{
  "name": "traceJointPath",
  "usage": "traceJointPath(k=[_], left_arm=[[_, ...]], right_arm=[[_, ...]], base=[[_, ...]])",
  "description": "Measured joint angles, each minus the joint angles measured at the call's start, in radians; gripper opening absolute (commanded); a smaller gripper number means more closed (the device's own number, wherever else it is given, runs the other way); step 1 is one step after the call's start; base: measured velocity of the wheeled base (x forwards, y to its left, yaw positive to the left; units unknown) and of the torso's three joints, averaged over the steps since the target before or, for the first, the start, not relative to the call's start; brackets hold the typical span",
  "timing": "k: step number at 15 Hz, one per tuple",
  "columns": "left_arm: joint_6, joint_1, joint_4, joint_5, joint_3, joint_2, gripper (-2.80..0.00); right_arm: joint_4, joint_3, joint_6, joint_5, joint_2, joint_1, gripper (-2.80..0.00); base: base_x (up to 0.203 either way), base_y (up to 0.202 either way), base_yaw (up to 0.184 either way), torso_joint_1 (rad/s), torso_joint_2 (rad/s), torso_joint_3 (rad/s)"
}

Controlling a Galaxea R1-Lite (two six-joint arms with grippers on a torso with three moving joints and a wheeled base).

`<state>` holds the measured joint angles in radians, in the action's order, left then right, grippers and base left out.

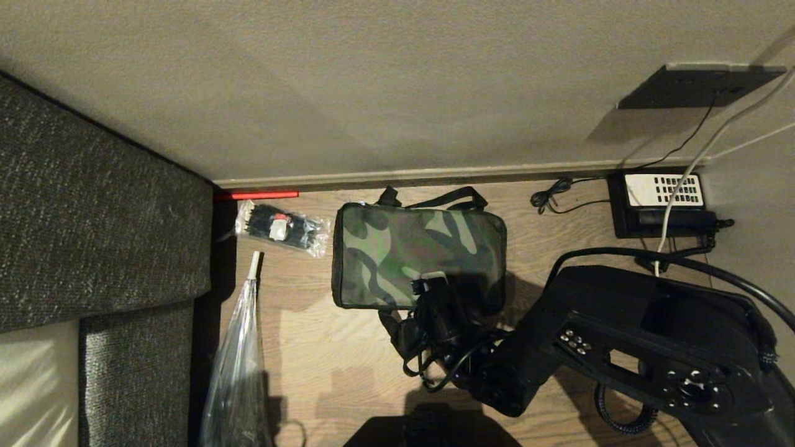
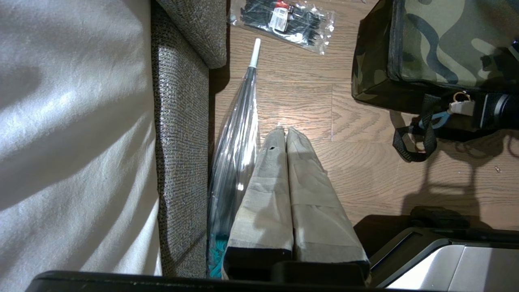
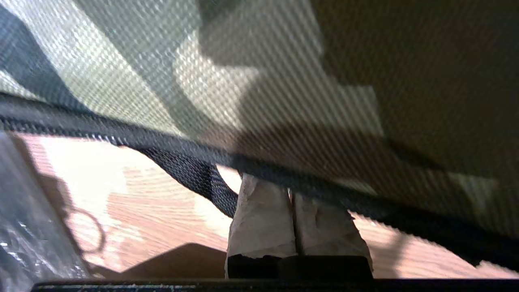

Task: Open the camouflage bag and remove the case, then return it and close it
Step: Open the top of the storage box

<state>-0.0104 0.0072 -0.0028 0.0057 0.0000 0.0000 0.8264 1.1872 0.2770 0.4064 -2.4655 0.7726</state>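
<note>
Your right gripper (image 1: 428, 287) is down at the near edge of the camouflage bag (image 1: 417, 254), close to the middle of that edge. Its jaws are shut tight at the bag's black edge band, right where the zip runs. You cannot see a zip pull between them, so whether they hold it is hard to tell.

You look to be at the very start. The bag is zipped shut and lies flat. The case is not in sight, so it is most likely inside the bag. You still have to open the bag, take the case out, put it back and zip the bag up.

Your left gripper (image 2: 286, 132) hangs off to the left, well away from the bag, above a see-through umbrella (image 2: 237, 134). Its jaws are shut on nothing.

Everything lies on a wooden floor (image 1: 323, 347). A grey sofa (image 1: 93, 211) stands on the left. A clear packet of black ties (image 1: 281, 228) lies just left of the bag. Farther back on the right sits a black telephone (image 1: 661, 203) with cables. Behind it all is a plain wall (image 1: 372, 87).
</note>
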Motion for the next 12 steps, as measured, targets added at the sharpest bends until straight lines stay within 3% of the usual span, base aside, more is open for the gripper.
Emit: traceJointPath(k=[12], left_arm=[[0.000,0.000,0.000,0.000,0.000,0.000,-2.80]], right_arm=[[0.002,-0.191,-0.014,-0.013,0.102,-0.026,-2.80]], base=[[0.000,0.000,0.000,0.000,0.00,0.000]])
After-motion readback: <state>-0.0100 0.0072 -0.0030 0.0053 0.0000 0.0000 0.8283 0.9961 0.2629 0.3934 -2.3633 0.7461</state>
